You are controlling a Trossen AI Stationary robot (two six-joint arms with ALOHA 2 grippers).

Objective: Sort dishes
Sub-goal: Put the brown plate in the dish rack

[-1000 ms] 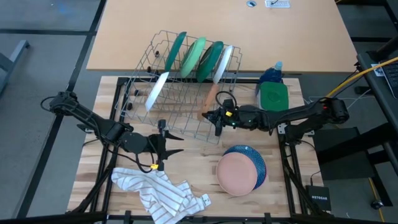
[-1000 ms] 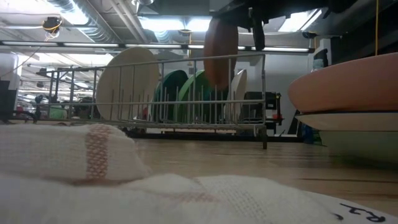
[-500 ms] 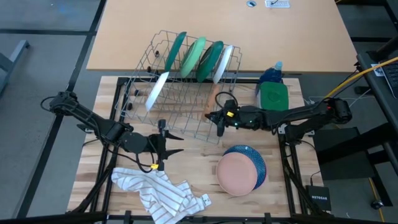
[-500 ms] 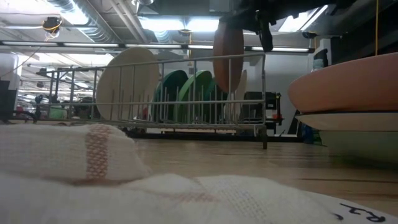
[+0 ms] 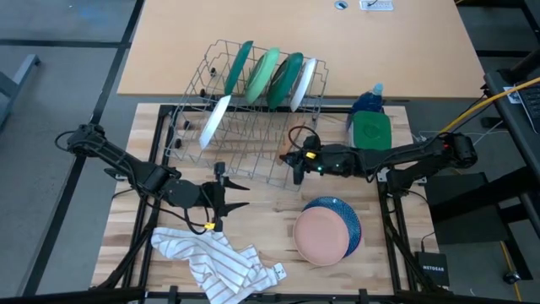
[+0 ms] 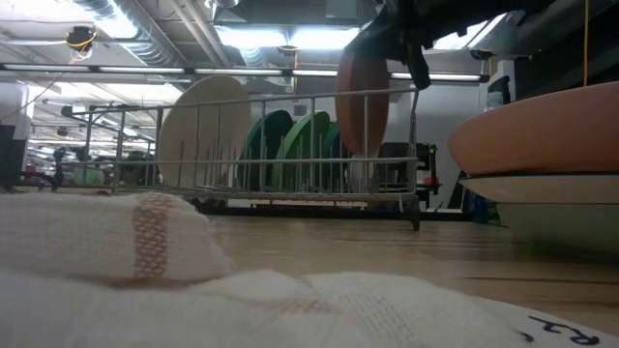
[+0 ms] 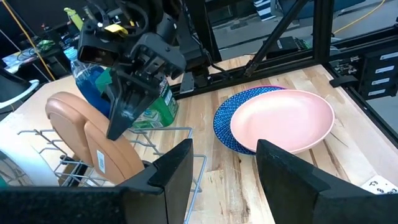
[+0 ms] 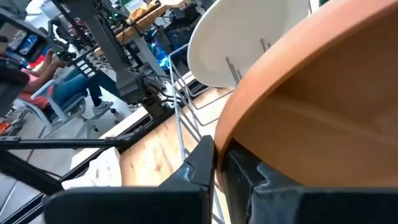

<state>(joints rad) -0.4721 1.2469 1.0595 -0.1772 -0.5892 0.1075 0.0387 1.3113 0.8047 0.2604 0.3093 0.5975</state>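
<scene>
My right gripper (image 5: 297, 160) is shut on a tan-brown plate (image 7: 74, 130), held on edge over the near right corner of the wire dish rack (image 5: 253, 148). In the rack's far slots stand two dark green plates (image 5: 239, 67), a light green one (image 5: 264, 74) and a white one (image 5: 305, 83). Another white plate (image 5: 213, 122) leans at the rack's left. A pink plate (image 5: 322, 235) lies on a blue plate (image 5: 348, 215) at the near right. Before the rack, my left gripper (image 5: 229, 194) hovers open, holding nothing. My right gripper pinches the tan-brown plate's rim (image 8: 229, 127) between its two fingers, one finger (image 8: 202, 163) on each face. It comes from the table's right side, slanting slightly down. The plate stands nearly upright, its lower edge (image 6: 363, 150) down among the rack's wires; whether it rests there I cannot tell.
A white striped cloth (image 5: 221, 260) lies crumpled at the near left. A green-lidded container (image 5: 371, 132) and a blue bottle (image 5: 369, 100) stand right of the rack. Bare wooden table (image 5: 261, 215) shows between the cloth and the stacked plates.
My right gripper has tipped its wrist and sunk a little. The tan-brown plate has turned more upright and come down toward the rack's near right corner.
</scene>
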